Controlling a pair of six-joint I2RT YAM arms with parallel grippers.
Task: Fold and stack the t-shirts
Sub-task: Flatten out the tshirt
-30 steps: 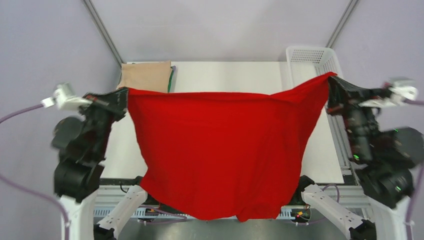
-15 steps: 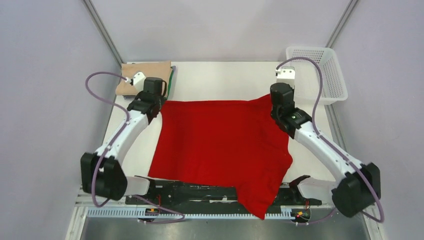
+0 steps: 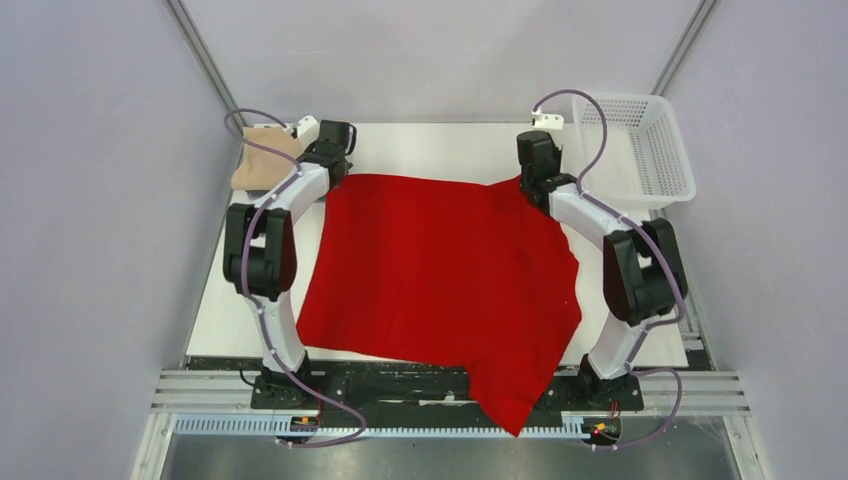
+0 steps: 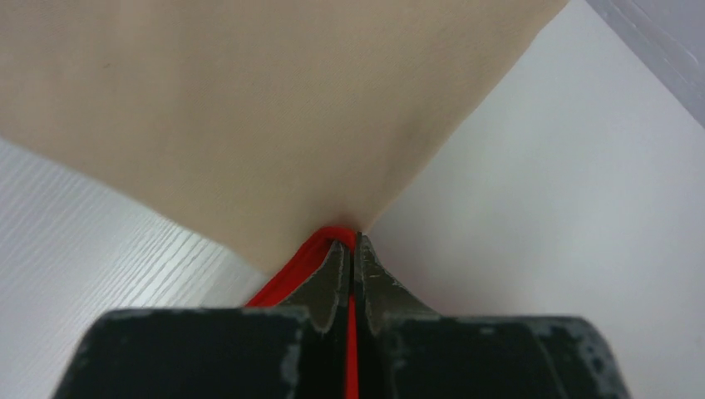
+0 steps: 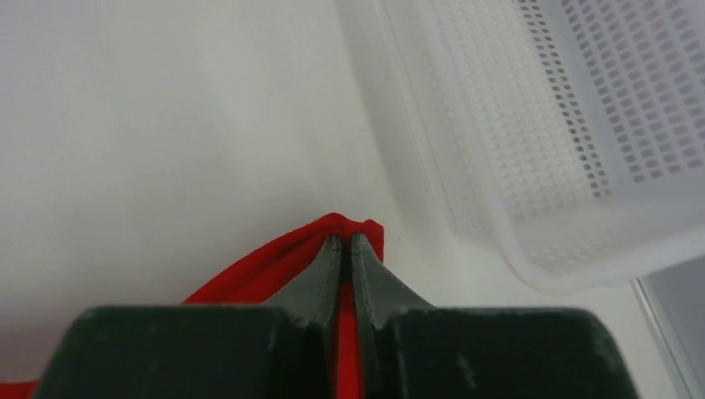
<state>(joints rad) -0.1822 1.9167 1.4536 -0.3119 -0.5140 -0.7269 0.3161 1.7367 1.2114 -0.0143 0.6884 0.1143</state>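
left gripper [image 4: 356,241] and right gripper [image 5: 347,241] each pinch tight a far corner of the bright red cloth t-shirt [image 3: 440,270]; it trails nearward, left of the white mesh basket [image 3: 655,150].

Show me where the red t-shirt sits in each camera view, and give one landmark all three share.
Top external: red t-shirt spread over the middle of the white table, one near corner hanging off the front edge.
Left wrist: bottom centre, a thin red fold pinched in the left gripper, before the beige shirt.
Right wrist: bottom centre-left, a bunched corner pinched in the right gripper, near the basket.
Shared landmark: the white table.
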